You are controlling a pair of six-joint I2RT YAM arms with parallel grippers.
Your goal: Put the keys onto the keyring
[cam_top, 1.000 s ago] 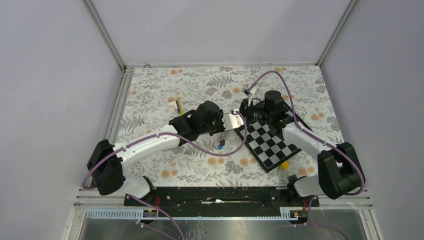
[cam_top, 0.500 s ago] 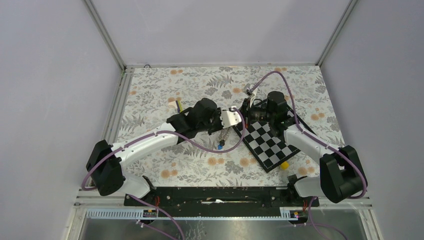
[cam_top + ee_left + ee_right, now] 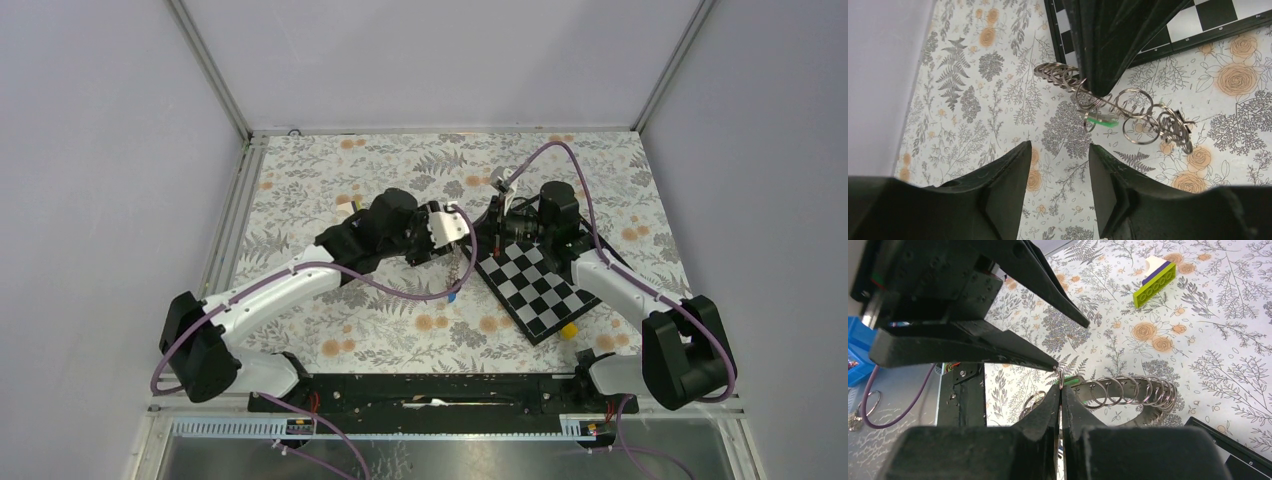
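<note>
Right gripper (image 3: 1060,390) is clamped tight, its two dark fingertips pinching a single ring of the keyring (image 3: 1160,392), and that's the only grip on it! Left gripper (image 3: 1059,150) sits right opposite with its jaws apart and only floral cloth (image 3: 330,180) showing through the gap; it has hold of nothing. From the pinch the keyring strings out as a long run of linked silver rings. In the left wrist view its long axis slants from upper left down to lower right, bunching thicker at both ends. From overhead it reads as a thin strand running from the two grippers toward the near edge, with the blue key (image 3: 453,296) at its low end. Whether that end touches the cloth, can't tell. The green key (image 3: 1100,121) sits tucked against the rings just beside the pinch. The checkerboard (image 3: 535,280) lies just to the right, and a lime-green brick (image 3: 1154,285) rests well apart on the cloth.
</note>
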